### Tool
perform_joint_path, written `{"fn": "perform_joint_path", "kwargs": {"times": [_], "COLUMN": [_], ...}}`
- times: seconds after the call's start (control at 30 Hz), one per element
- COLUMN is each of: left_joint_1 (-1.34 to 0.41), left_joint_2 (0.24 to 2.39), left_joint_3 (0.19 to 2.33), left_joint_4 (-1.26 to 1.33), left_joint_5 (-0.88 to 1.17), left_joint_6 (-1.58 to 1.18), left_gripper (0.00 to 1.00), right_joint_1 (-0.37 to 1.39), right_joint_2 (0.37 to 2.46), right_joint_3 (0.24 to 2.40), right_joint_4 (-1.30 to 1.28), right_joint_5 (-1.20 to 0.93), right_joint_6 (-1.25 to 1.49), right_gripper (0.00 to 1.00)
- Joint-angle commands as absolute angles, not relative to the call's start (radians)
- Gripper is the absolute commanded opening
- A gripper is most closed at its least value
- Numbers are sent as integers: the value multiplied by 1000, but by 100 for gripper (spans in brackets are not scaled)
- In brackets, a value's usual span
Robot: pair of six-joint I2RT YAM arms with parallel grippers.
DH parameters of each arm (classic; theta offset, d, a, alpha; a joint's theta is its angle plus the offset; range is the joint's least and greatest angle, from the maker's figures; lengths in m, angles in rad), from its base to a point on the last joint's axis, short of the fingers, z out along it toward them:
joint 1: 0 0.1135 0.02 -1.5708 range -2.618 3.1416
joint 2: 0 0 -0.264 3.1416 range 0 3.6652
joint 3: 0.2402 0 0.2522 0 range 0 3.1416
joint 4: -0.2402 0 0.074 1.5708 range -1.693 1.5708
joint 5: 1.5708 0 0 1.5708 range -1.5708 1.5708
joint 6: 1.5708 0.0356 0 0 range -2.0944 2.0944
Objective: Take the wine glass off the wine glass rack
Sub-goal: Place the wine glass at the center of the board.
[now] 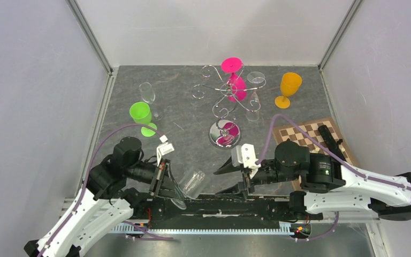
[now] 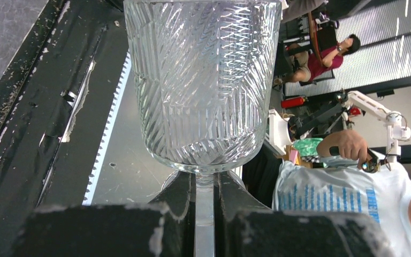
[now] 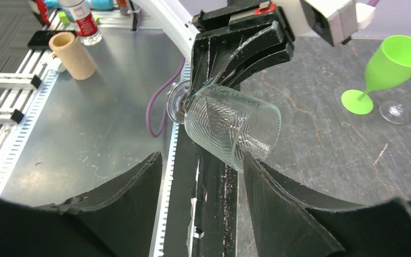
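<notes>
My left gripper (image 1: 167, 181) is shut on the stem of a clear cut-glass wine glass (image 1: 192, 182), holding it tilted over the table's near edge. In the left wrist view the bowl (image 2: 203, 80) fills the frame above the gripper (image 2: 205, 187), whose fingers pinch the stem. My right gripper (image 1: 222, 178) is open and points left at the glass; in its wrist view (image 3: 203, 166) the bowl (image 3: 230, 126) lies just ahead, its rim still a little beyond the fingertips. The chrome wine glass rack (image 1: 223, 101) stands mid-table with a pink glass (image 1: 235, 83) hanging on it.
Clear glasses (image 1: 254, 96) hang or stand at the rack's right side. An orange goblet (image 1: 289, 88) stands back right, a green goblet (image 1: 142, 115) and a clear glass (image 1: 147, 93) at left. A chessboard (image 1: 310, 134) lies right. A black rail (image 1: 219, 206) runs along the near edge.
</notes>
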State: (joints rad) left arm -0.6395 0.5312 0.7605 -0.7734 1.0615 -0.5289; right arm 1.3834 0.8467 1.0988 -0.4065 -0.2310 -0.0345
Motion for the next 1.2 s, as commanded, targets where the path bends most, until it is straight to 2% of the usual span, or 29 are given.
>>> {"fn": "perform_joint_path", "kwargs": {"times": [0.0, 0.43, 0.83, 1.07, 1.17], "left_joint_1": [-664, -719, -730, -730, -730], "left_joint_2": [495, 408, 380, 383, 386], "left_joint_3": [809, 813, 808, 813, 818], "left_joint_4": [-739, -738, -742, -747, -746], "left_joint_5": [1131, 1134, 1122, 1117, 1114], "left_joint_6": [-469, -447, -443, -439, -434], "left_gripper": [2, 2, 2, 2, 2], "right_joint_1": [1375, 1362, 1361, 1361, 1361], "right_joint_2": [884, 1022, 1098, 1111, 1124], "right_joint_3": [1173, 1280, 1280, 1241, 1232], "right_joint_4": [-430, -466, -427, -345, -312], "right_joint_5": [-342, -471, -557, -640, -664], "right_joint_6": [-85, -95, -83, -45, -24], "right_gripper": [59, 56, 54, 42, 41]}}
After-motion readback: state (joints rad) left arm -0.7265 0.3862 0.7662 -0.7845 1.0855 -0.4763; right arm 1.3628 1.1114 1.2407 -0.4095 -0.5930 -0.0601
